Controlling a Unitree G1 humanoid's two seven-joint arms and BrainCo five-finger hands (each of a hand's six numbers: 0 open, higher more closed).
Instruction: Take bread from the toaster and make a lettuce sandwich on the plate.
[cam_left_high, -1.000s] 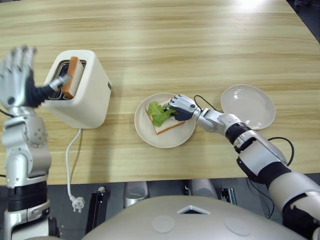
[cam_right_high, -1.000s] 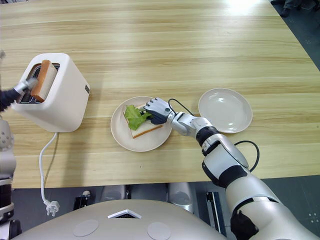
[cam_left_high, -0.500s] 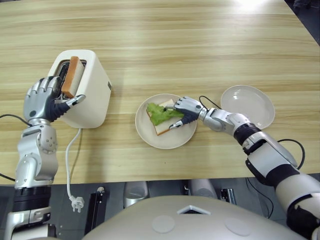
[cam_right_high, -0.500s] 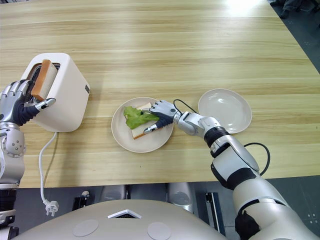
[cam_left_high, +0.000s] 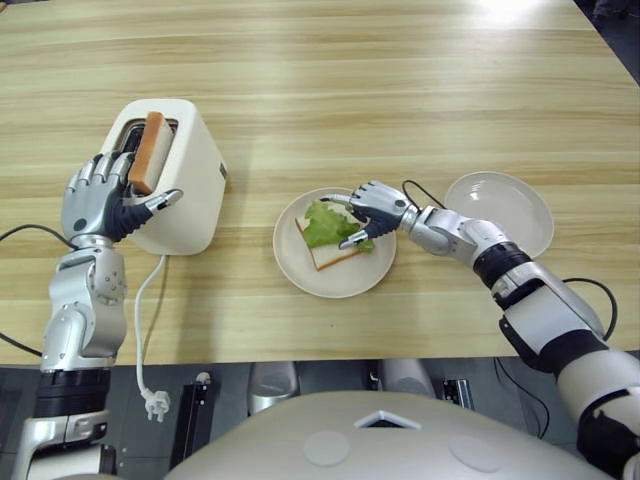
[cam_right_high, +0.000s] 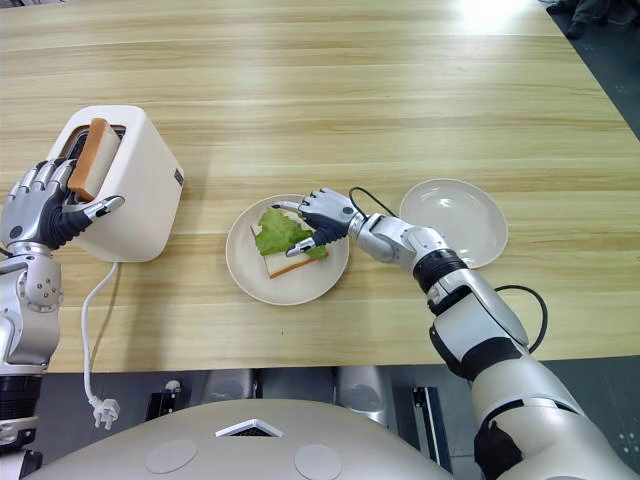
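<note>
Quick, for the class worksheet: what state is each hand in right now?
Left hand: against the toaster, beside the bread slice; grip cannot be told.
Right hand: open, over the lettuce on the plate.

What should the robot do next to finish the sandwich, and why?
Probably curl the fingers of the left hand around the bread slice standing in the toaster and lift it out. The plate holds a bottom slice topped with lettuce but nothing over it, and the left hand sits right beside the slot.
</note>
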